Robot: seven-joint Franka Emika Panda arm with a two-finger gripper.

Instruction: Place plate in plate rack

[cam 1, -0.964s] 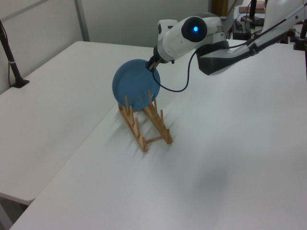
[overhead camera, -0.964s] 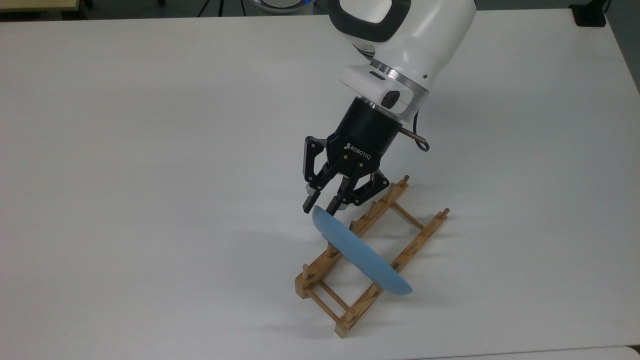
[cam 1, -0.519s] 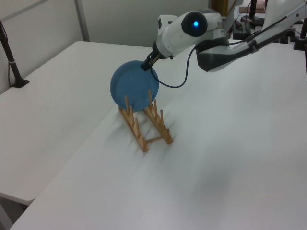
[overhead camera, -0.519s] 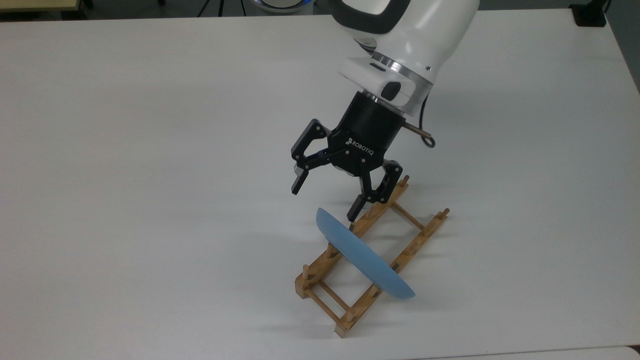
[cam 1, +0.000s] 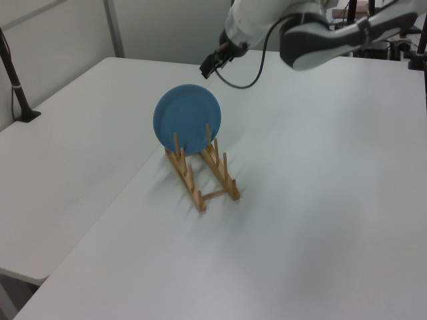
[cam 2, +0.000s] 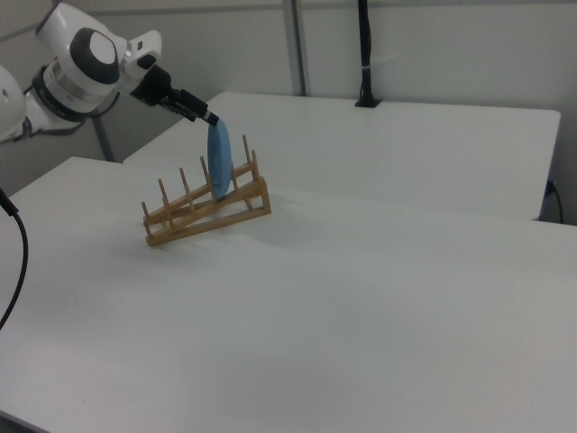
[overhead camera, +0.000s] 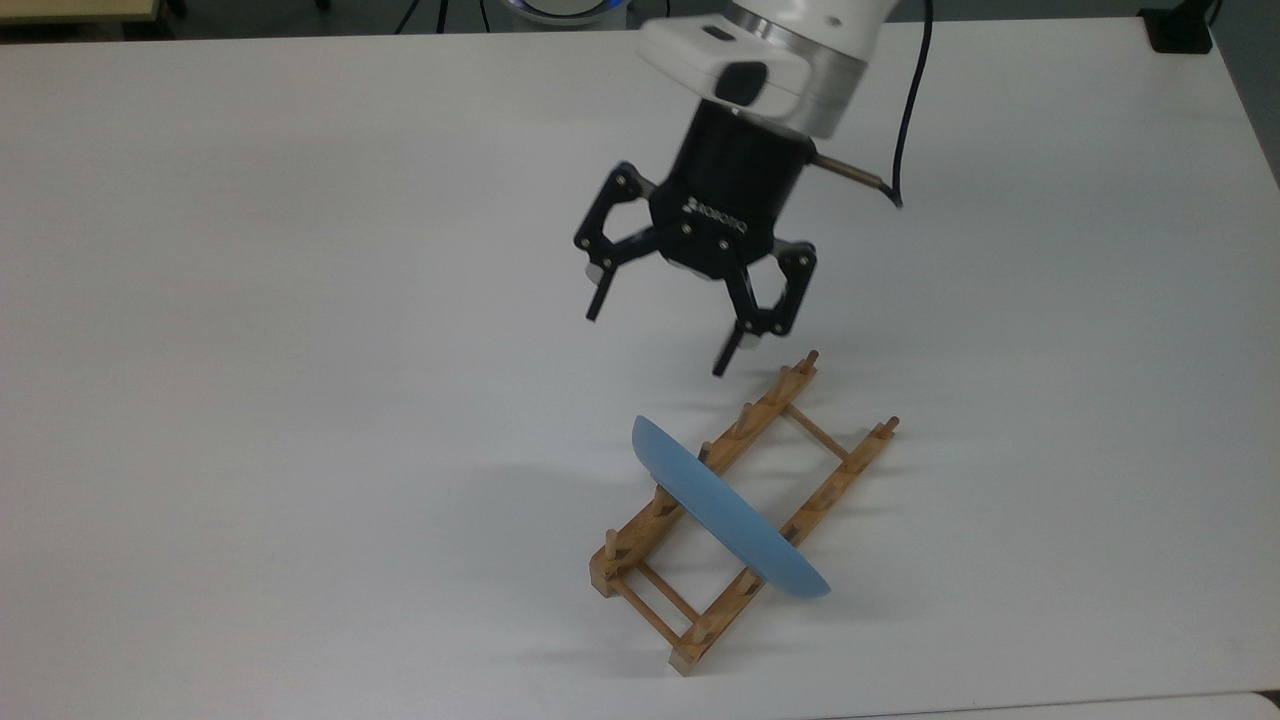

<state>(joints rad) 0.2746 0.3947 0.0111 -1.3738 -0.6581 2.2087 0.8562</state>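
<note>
Plate: the blue plate stands on its edge in the wooden rack, between the pegs, near the end at the bottom of the top view. It leans a little on the pegs, and I think that is what keeps it from rolling.

Rack: it sits flat on the white counter. The slots toward the top of the top view hold nothing.

Jaws: the jaws of the gripper are wide apart and hold nothing. They hang in the air above the counter, apart from the plate and just past the rack's far end in the top view.

Job: it looks done, since the plate is in the rack and nothing grips it.

Room: there is lots of bare counter on most sides of the rack. The counter's edge at the bottom of the top view is close to it.

Watch out: the plate's top edge sticks up higher than the pegs, so a low sweep over the rack could knock it.
</note>
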